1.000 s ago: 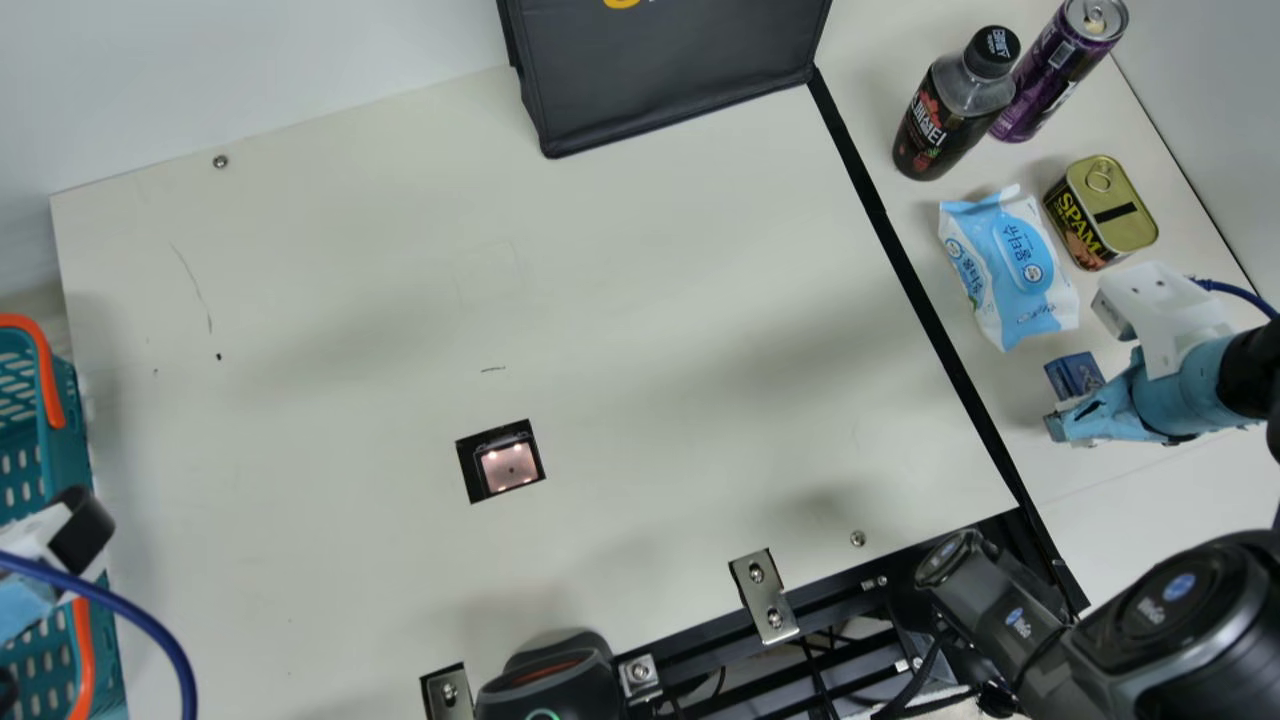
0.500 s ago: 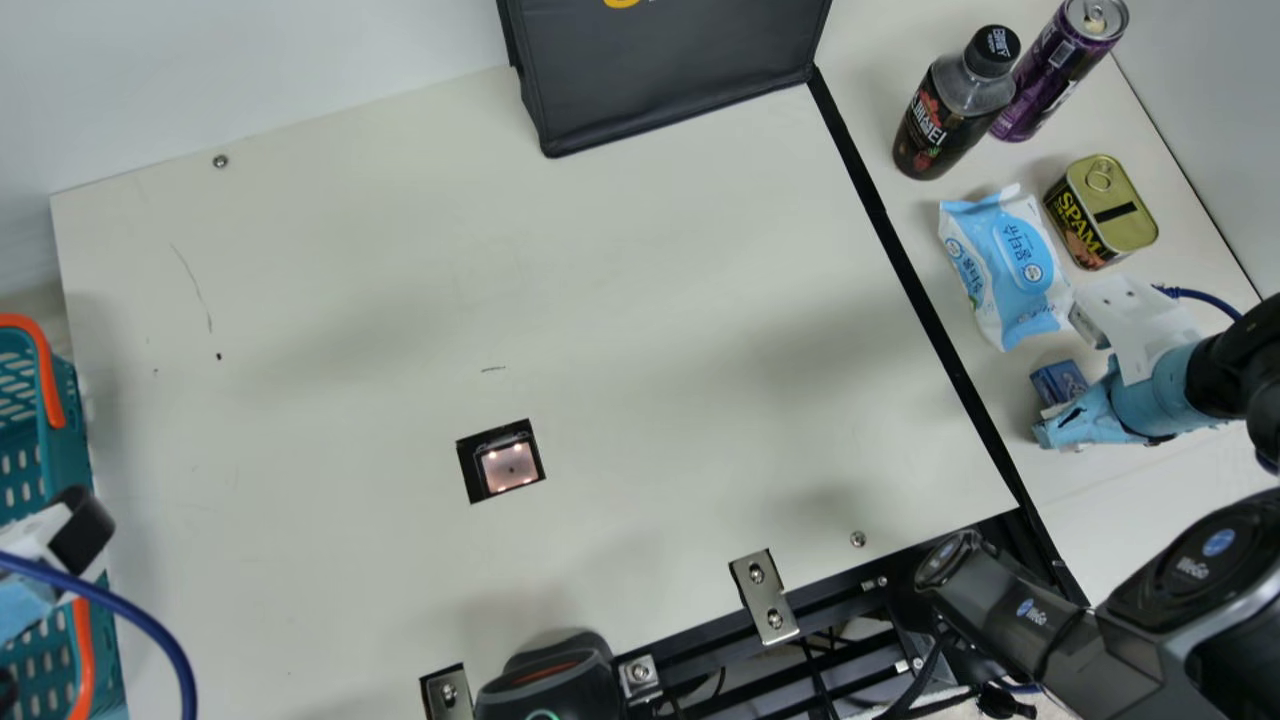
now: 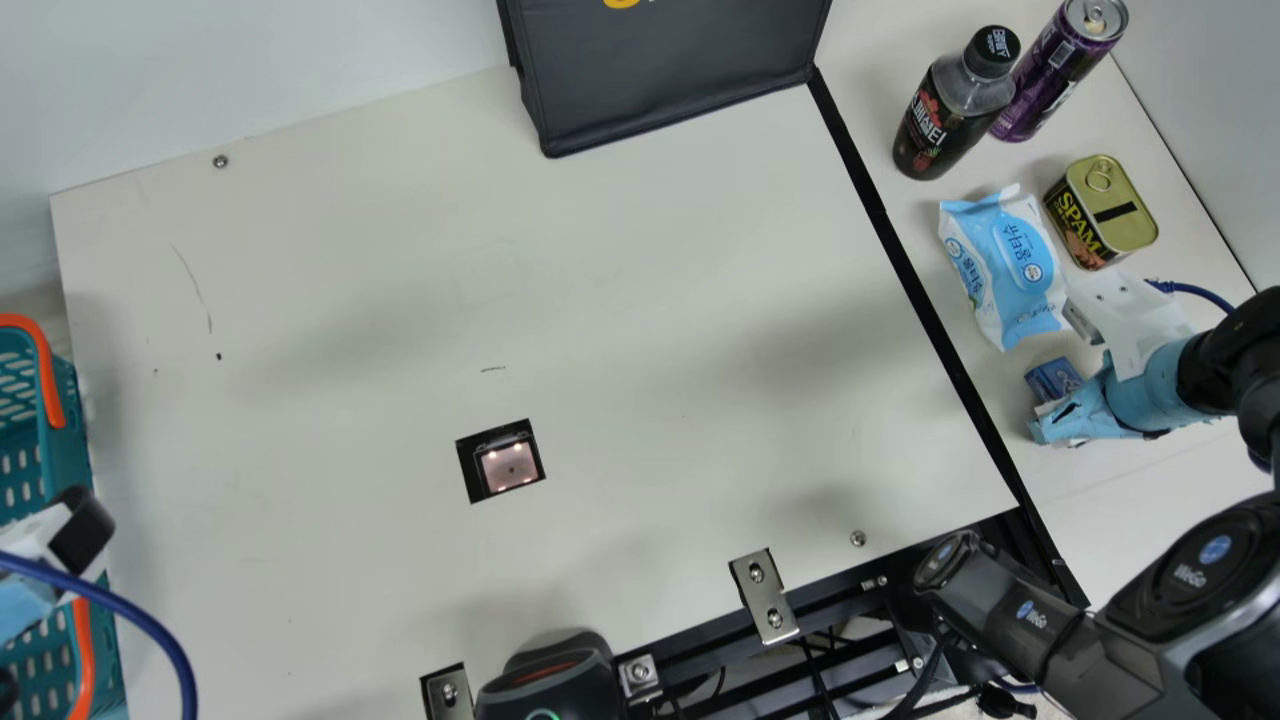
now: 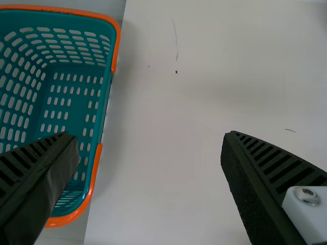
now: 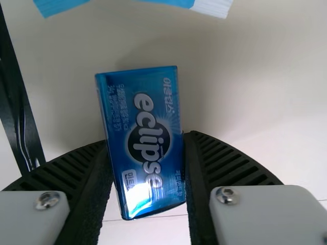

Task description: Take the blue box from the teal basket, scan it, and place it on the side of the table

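Note:
My right gripper (image 3: 1045,428) is over the side strip of table at the main view's right, holding the blue box (image 3: 1052,380). In the right wrist view the fingers of my right gripper (image 5: 147,153) press on both sides of the blue box (image 5: 143,117). My left gripper (image 3: 8,690) hangs over the teal basket (image 3: 70,440) at the main view's left edge. In the left wrist view my left gripper (image 4: 148,153) stands wide open with nothing between its fingers, beside the teal basket (image 4: 102,117), whose visible inside is bare.
Beyond the blue box lie a wipes pack (image 3: 1010,265) and a meat tin (image 3: 1108,212), then a dark bottle (image 3: 940,125) and a purple can (image 3: 1050,80). A scanner window (image 3: 508,465) is set in the table. A black bag (image 3: 670,70) stands at the far edge.
The right arm has moved a little to the left in the main view, carrying the blue box with it, and has slowed. The left arm has kept still.

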